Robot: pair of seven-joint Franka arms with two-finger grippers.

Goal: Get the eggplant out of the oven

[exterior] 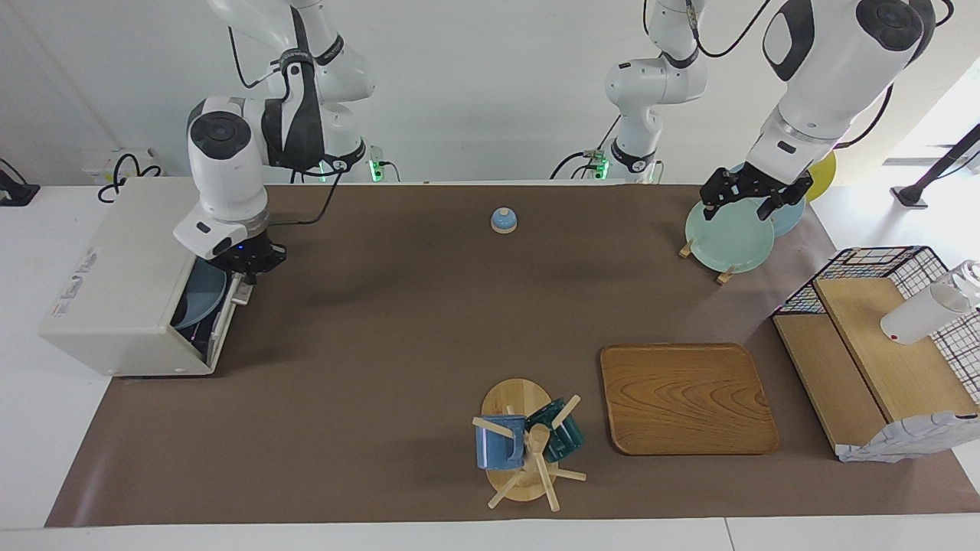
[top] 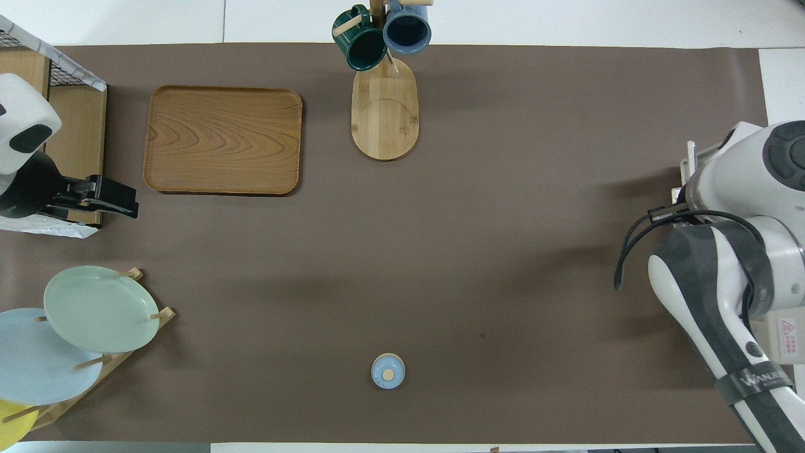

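Right end effector at oven door; eggplant unseen

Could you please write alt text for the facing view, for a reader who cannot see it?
The right gripper is at the front of the oven, whose door shows a blue plate inside; no eggplant is visible. The left gripper is high above the mat, between the plate rack and the wooden tray.

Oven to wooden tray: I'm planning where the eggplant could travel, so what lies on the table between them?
Nothing: in the facing view only bare brown mat lies between the oven and the wooden tray; the mug rack stands off that line.
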